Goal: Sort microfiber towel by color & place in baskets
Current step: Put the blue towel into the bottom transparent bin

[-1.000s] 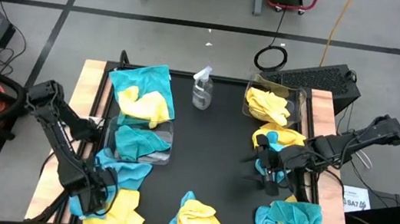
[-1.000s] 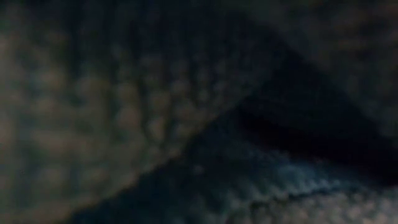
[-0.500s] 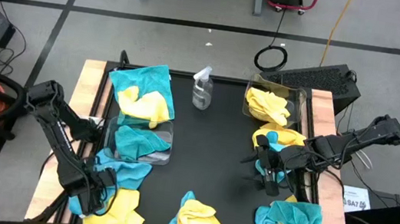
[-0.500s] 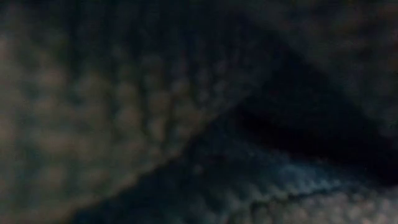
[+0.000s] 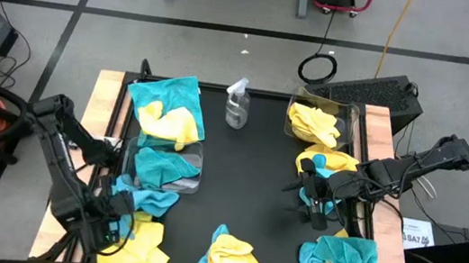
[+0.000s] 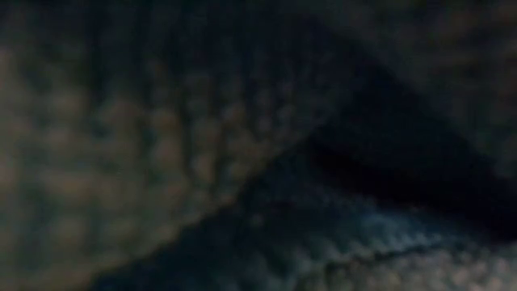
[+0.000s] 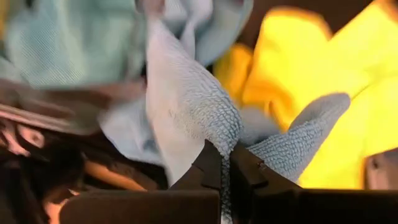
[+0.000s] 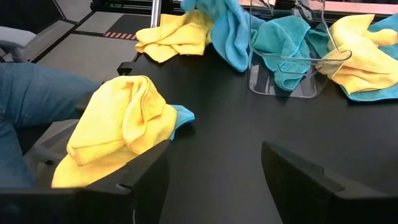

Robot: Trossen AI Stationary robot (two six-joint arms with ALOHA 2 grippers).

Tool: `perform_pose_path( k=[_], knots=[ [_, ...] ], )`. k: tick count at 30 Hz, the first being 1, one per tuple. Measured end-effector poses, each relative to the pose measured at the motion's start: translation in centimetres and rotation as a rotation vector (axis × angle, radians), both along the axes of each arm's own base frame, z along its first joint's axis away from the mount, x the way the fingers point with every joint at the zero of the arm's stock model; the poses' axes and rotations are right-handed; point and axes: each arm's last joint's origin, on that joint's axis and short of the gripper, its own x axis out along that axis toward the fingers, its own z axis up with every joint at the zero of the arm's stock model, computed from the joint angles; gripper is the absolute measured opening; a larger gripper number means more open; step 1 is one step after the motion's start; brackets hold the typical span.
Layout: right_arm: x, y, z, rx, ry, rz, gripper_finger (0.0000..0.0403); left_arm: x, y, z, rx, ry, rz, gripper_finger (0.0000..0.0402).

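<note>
Fingers, left: left gripper (image 7: 225, 163) pressed together on a fold of a nubbly teal towel (image 7: 186, 106) at the desk's near-left corner, beside a yellow towel (image 5: 140, 244).
Fingers, right: right gripper (image 5: 314, 201) spread wide over bare black desk (image 5: 250, 184), holding nothing.
Towels: soft crumpled teal and yellow heaps.
Baskets: left clear basket (image 5: 194, 164) holds teal cloth; right clear basket (image 5: 351, 118) holds yellow.
Room: grey floor.
</note>
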Motion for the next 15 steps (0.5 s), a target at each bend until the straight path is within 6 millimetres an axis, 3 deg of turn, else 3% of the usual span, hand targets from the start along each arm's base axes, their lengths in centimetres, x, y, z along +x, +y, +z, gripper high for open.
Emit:
perform_pose_path(
  k=[6, 15],
  knots=[
    [0.0, 0.0, 0.0, 0.000, 0.000, 0.000, 0.0240, 0.4, 0.0, 3.8, 0.021, -0.153, -0.074, 0.0003],
    [0.0, 0.0, 0.1, 0.012, -0.007, -0.005, 0.0240, 0.8, 0.1, 6.1, 0.046, -0.284, -0.155, 0.0003]
  ],
)
